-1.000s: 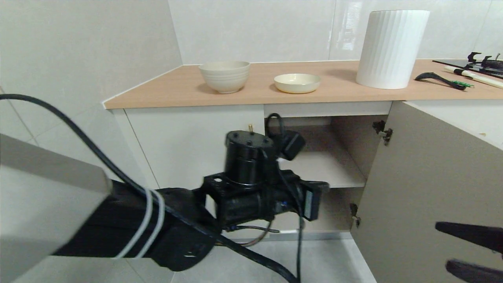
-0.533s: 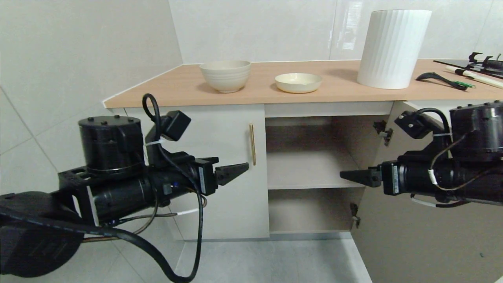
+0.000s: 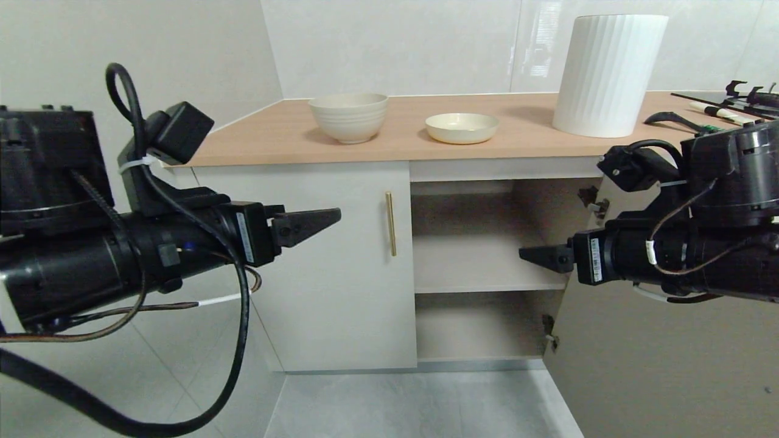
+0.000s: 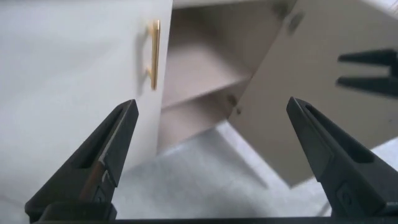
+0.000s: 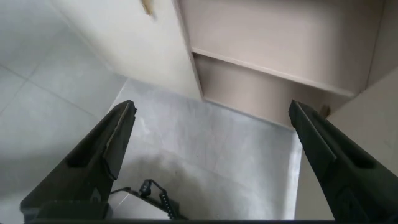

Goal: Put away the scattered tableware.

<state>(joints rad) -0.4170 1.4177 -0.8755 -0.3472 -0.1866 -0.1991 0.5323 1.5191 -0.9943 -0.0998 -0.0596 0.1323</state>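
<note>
Wood counter (image 3: 274, 137): ribbed cream bowl (image 3: 349, 117), shallow cream dish (image 3: 462, 127); L gripper (image 3: 331, 214), R gripper (image 3: 524, 254) spread, empty.

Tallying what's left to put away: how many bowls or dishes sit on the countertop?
2. A deep ribbed bowl on the counter at left; a shallow dish to its right, toward the white ribbed container. More may lie off-frame.
</note>
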